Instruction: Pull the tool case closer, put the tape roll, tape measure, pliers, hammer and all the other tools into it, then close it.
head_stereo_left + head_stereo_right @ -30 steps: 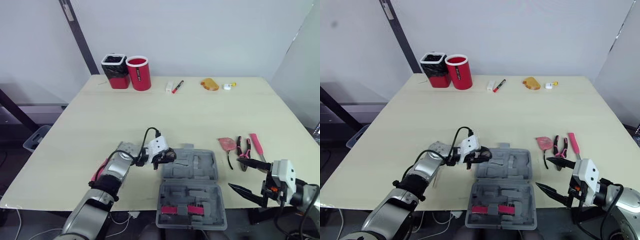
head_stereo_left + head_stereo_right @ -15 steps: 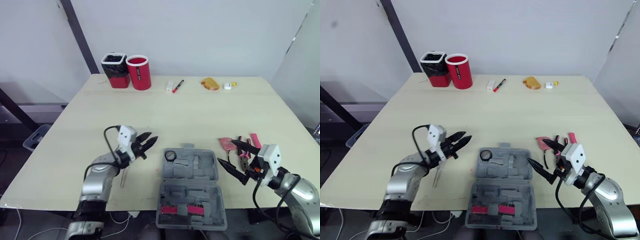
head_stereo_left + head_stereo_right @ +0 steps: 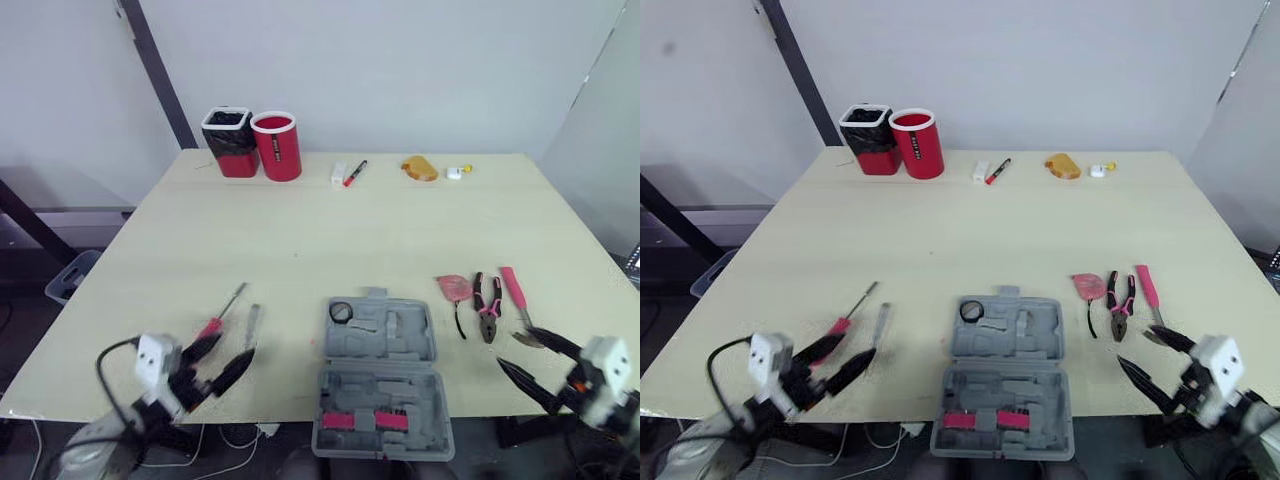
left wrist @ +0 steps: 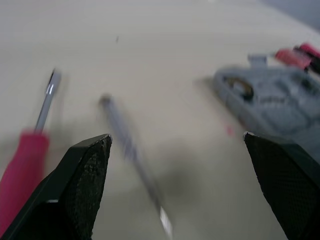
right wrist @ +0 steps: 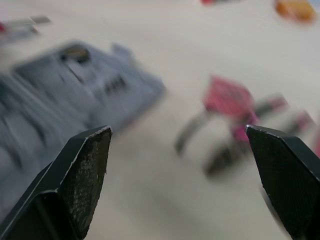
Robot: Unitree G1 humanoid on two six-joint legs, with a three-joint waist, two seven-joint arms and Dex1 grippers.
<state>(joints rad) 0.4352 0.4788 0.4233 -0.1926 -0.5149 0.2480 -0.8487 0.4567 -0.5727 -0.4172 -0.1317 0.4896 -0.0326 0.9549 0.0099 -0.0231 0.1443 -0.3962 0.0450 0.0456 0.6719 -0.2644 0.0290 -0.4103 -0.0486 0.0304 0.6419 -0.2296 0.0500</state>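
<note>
- The tool case [image 3: 380, 372] lies open at the near middle of the bench [image 3: 330, 225]. A small black ring, probably the tape roll [image 3: 340, 311], sits in its far-left corner.
- The left hand [image 3: 236, 344] hangs low at the near-left edge of the bench with its fingers spread and empty. Just beyond it lie a red-handled screwdriver [image 3: 216, 321] and a slim metal tool [image 3: 247, 326].
- The right hand [image 3: 512, 346] is at the near-right edge, also spread wide and empty. The pink-handled hammer [image 3: 514, 293], the pliers [image 3: 487, 306] and a pink tape measure [image 3: 453, 288] lie side by side on its far side.
- The step in hand looks like fetching the next tools, each hand taking its own side.
- The left hand would do best to close across the screwdriver's thick handle, not the thin shaft.
- On the right, the tools lie close together, so one finger should slip between two before pinching.
- The case's near half seems to overhang the bench edge, so tools are best lowered in gently.
</note>
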